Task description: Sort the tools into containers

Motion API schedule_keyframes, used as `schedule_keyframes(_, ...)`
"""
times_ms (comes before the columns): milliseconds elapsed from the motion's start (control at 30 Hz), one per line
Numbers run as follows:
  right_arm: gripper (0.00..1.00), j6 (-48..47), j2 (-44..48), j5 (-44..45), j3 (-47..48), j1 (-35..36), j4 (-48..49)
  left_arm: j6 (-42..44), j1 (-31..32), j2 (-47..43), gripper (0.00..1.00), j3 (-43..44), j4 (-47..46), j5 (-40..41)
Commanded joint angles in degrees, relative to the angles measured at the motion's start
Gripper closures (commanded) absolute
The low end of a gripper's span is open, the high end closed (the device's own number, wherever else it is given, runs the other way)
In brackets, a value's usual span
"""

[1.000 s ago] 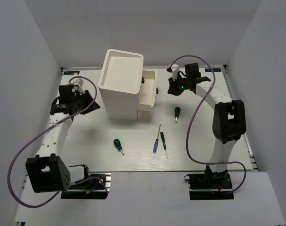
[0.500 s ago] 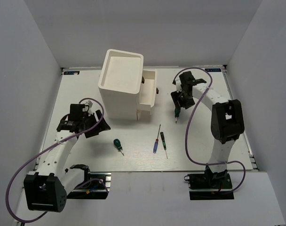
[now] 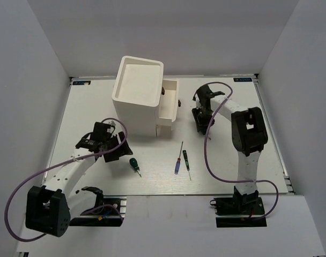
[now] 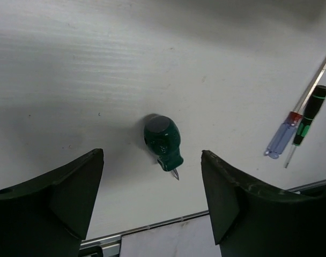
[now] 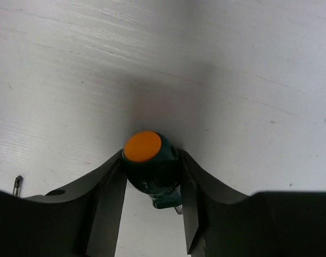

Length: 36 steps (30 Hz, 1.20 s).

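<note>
- The left gripper (image 4: 151, 153) hangs over the near-left part of the table with its fingers spread wide and nothing between them.
- A green screwdriver (image 4: 163, 140) lies flat on the table right under that gap. It touches neither finger, and its tip points towards the near edge.
- From above, this screwdriver lies just to the right of the left gripper, near the front of the table.
- The cabinet (image 3: 139, 96) stands upright behind it, left of the table's middle, showing its recessed top.
- One drawer (image 3: 171, 99) is pulled out on the cabinet's right side. I cannot tell what is in it.
- A blue screwdriver (image 3: 178, 160) and a black screwdriver (image 3: 186, 160) lie side by side in front of the drawer, close together and well clear of both grippers.
- The right gripper (image 5: 150, 158) is low over the table to the right of the drawer. Its fingers are about half closed, pressed against both sides of an orange-capped screwdriver (image 5: 149, 160).
- That screwdriver has a green handle, and from above the gripper hides it.
- The table (image 3: 232, 155) is white with faint ribbed lines and a few small marks.
- Plain pale walls (image 3: 39, 80) close in the left, back and right sides, and a purple cable loops along each arm.
</note>
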<state>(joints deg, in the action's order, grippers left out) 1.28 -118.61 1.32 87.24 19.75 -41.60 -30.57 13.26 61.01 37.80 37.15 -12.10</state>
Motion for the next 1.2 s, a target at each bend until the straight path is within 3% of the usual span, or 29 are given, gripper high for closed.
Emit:
schedule_keyframes(0,0.88,1.4,-0.5,-0.7,0.6,0.3,-1.0,-4.1,2.8,0.6,0.17,-1.9,-1.8,5.1)
schedule_keyframes(33,1.0,0.8,0.0,-0.7,0.5,0.6,-1.0,-5.7,4.3,1.3,0.18,-1.9,-2.4,5.8)
schedule_keyframes(100,1.0,-0.3,2.7,-0.7,1.1,-0.4,-1.6,-6.5,5.9,2.2,0.19,-2.6,-3.5,7.1)
schedule_keyframes(333,1.0,-3.5,12.8,-16.8,7.8,-4.0,2.8,-10.0,13.6,12.3,0.23,1.6,-6.1,13.6)
schedule_keyframes(600,1.0,13.2,7.2,-31.7,26.7,-4.4,4.1,-12.1,18.0,18.0,0.26,7.1,-4.0,18.8)
schedule_keyframes(700,1.0,24.7,5.1,-37.6,27.6,-3.8,7.8,-13.5,18.7,17.4,0.27,5.5,-4.0,19.4)
schedule_keyframes(767,1.0,32.4,3.5,-38.8,25.3,-2.9,13.9,-14.3,19.4,16.9,0.28,4.8,-3.5,19.4)
schedule_keyframes(867,1.0,36.2,2.3,-39.2,22.8,-1.3,21.2,-15.4,20.5,16.9,0.29,4.2,-3.5,19.9)
schedule_keyframes(1100,1.0,37.2,-1.0,-35.2,24.0,1.6,24.2,-15.9,22.3,17.9,0.32,4.2,-3.5,20.4)
schedule_keyframes(1133,0.86,36.9,-1.0,-34.6,23.9,1.9,23.8,-16.4,22.3,18.4,0.33,4.2,-3.5,20.4)
schedule_keyframes(1167,0.79,36.7,-0.9,-34.8,23.8,2.2,23.9,-16.5,22.9,18.4,0.33,4.2,-3.5,20.4)
